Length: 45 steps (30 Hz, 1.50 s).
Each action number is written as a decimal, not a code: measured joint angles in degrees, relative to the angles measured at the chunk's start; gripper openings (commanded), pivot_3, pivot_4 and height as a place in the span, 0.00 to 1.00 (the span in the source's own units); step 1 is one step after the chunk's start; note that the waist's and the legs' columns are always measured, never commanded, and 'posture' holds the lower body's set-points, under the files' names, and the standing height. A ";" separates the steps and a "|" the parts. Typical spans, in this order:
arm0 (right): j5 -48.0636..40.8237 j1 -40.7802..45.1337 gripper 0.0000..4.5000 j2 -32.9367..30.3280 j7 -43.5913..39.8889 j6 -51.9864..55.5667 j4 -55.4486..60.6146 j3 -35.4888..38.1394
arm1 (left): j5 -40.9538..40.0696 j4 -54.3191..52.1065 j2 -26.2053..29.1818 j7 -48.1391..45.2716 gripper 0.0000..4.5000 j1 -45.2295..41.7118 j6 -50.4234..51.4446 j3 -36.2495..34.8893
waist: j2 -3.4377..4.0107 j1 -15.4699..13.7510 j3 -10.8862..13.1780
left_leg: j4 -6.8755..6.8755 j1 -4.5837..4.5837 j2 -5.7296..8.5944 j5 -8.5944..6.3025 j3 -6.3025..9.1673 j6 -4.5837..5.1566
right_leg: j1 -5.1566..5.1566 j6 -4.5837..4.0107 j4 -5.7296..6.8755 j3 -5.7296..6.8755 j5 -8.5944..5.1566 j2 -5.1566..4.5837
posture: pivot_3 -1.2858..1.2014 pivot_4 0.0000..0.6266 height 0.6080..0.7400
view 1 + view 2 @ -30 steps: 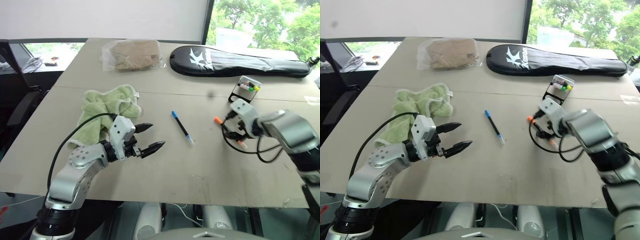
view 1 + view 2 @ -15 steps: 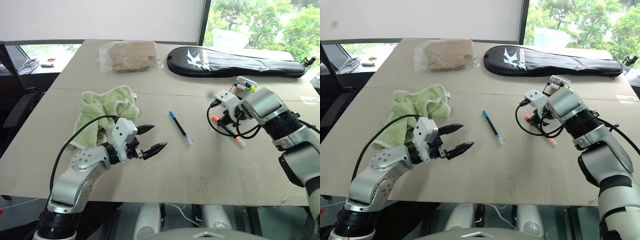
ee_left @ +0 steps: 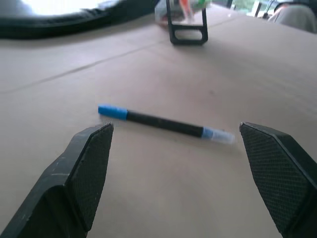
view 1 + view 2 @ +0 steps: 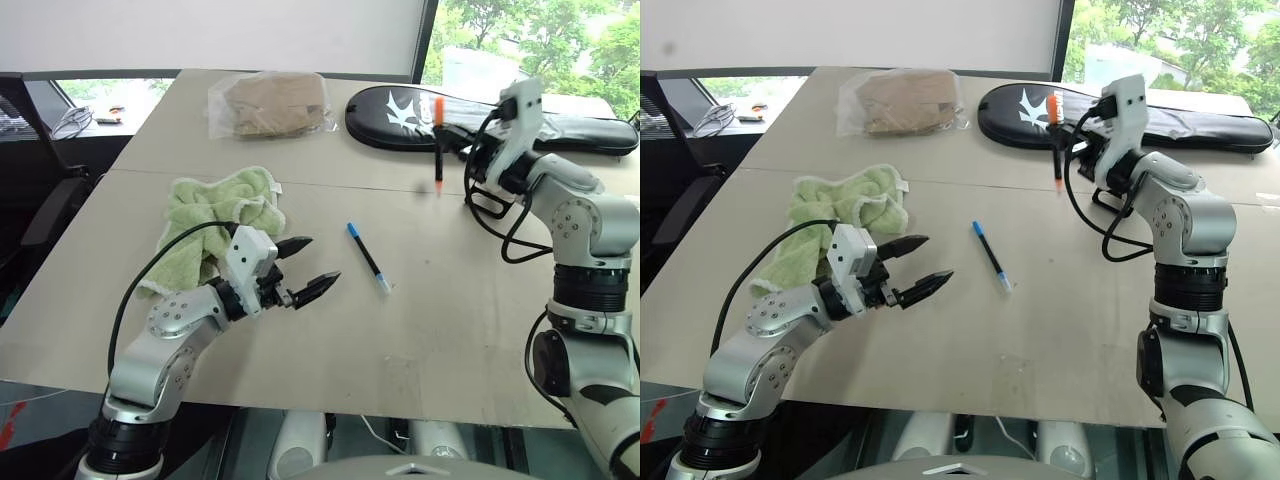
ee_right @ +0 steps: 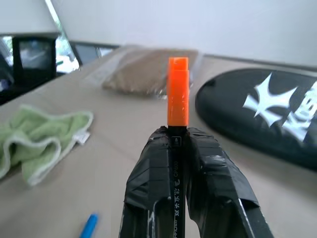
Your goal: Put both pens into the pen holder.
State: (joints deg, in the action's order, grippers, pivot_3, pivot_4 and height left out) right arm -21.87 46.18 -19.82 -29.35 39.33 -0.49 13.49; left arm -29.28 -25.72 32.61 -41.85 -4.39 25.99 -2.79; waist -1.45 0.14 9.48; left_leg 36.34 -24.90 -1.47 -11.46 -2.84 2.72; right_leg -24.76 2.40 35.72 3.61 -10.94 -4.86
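My right gripper [image 5: 178,148] is clenched on the orange pen [image 4: 438,140], holding the barrel just below the cap so the pen stands upright, lifted clear of the table [image 4: 450,340] toward its far right part, in front of the black racket bag [image 4: 560,135]. Upright suits the job: I judge the pen must go end-first into the narrow cup.

The pen holder [image 3: 185,20] sits on its black frame toward the far right of the table, near the bag; from my left wrist I see it beyond the blue pen. From the head views my right arm hides it, so how close the orange pen is to its mouth I cannot tell.

The blue pen [image 4: 367,256] lies flat near the table's middle, on a slant, blue cap toward the far edge.

My left gripper [image 4: 305,268] hangs released, fingers spread wide, nothing between them, aimed level at the blue pen and apart from it. It looks placed ready for the second pick.

A green towel [image 4: 215,215] lies left of the middle; a bagged brown item [image 4: 272,102] rests near the far edge. Neither is in the way.

Progress: no pen in the holder yet.
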 measured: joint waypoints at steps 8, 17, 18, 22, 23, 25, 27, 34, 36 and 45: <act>11.52 -0.64 0.01 -0.35 6.72 -34.70 -12.74 -0.24 | -3.26 1.56 -3.40 0.11 0.94 -4.39 -0.26 -1.60 | 0.08 0.58 0.06 | 0.19 0.14 0.08 0.02 -0.08 0.02 | 0.12 0.01 0.12 -0.21 -0.03 0.00 | 0.52 0.24 1.00; 15.12 -2.00 0.01 -1.03 6.79 -51.32 -27.87 -1.83 | -12.62 -0.83 -2.94 -2.55 0.94 -7.26 2.89 -2.39 | 0.14 0.64 0.10 | 0.17 0.17 0.03 0.02 -0.11 0.01 | 0.12 0.01 0.12 -0.28 0.02 0.10 | 0.52 0.24 1.00; 15.53 -1.98 0.01 -1.21 6.88 -52.53 -29.19 -1.96 | -12.73 -0.83 -2.80 -2.66 0.94 -7.27 3.02 -2.40 | 0.14 0.65 0.10 | 0.18 0.17 0.04 0.02 -0.12 0.01 | 0.12 0.00 0.12 -0.28 0.02 0.10 | 0.52 0.24 1.00; 17.38 -1.13 0.01 -1.64 7.45 -57.88 -34.88 -2.71 | -13.03 -0.83 -2.55 -2.85 0.94 -7.28 3.21 -2.39 | 0.14 0.65 0.10 | 0.20 0.18 0.04 0.02 -0.13 0.01 | 0.12 0.00 0.12 -0.31 0.02 0.10 | 0.52 0.24 1.00; 18.03 -0.69 0.01 -1.90 7.59 -59.55 -36.31 -3.16 | -13.08 -0.83 -2.54 -2.85 0.94 -7.28 3.21 -2.39 | 0.14 0.66 0.10 | 0.20 0.18 0.04 0.02 -0.13 0.01 | 0.12 0.00 0.13 -0.31 0.02 0.10 | 0.52 0.24 1.00; 18.67 -0.40 0.01 -2.03 7.89 -60.77 -37.32 -3.50 | -13.09 -0.83 -2.53 -2.85 0.94 -7.28 3.21 -2.39 | 0.14 0.65 0.10 | 0.19 0.18 0.04 0.02 -0.12 0.01 | 0.12 0.00 0.12 -0.31 0.02 0.10 | 0.52 0.24 1.00; 20.63 0.52 0.01 -2.43 9.75 -64.68 -41.08 -4.07 | -13.09 -0.93 -2.54 -2.64 0.94 -7.27 3.21 -2.39 | 0.14 0.66 0.10 | 0.19 0.18 0.04 0.02 -0.12 0.01 | 0.12 -0.01 0.12 -0.31 0.02 0.10 | 0.52 0.24 1.00; 22.51 1.76 0.01 -2.50 14.33 -71.54 -47.81 -4.09 | -13.07 -1.88 -2.54 -1.67 0.94 -7.20 3.21 -2.39 | 0.14 0.65 0.10 | 0.20 0.19 0.05 0.03 -0.15 0.00 | 0.12 -0.01 0.13 -0.35 0.03 0.09 | 0.52 0.24 1.00; 22.93 2.15 0.01 -2.64 15.00 -72.74 -48.60 -4.10 | -13.06 -1.89 -2.54 -1.54 0.94 -7.20 3.21 -2.39 | 0.14 0.65 0.10 | 0.20 0.20 0.05 0.03 -0.15 -0.01 | 0.12 -0.01 0.13 -0.34 0.03 0.10 | 0.52 0.24 1.00; 23.36 2.04 0.71 -2.92 16.39 -77.62 -54.91 -3.99 | -12.95 -1.90 -2.77 -1.35 0.94 -7.21 3.15 -2.36 | 0.14 0.66 0.10 | 0.20 0.20 0.05 0.04 -0.16 -0.02 | 0.15 -0.01 0.12 -0.36 0.03 0.09 | 0.52 0.24 1.00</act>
State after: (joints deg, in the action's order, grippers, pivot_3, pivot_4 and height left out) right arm 1.49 48.22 -22.74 -12.96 -38.29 -55.40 9.50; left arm -42.23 -27.62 29.84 -43.19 -11.59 29.14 -5.15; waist -1.31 0.79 9.57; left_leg 36.53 -24.70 -1.42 -11.42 -3.00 2.70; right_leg -24.61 2.39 35.84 3.25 -10.91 -4.77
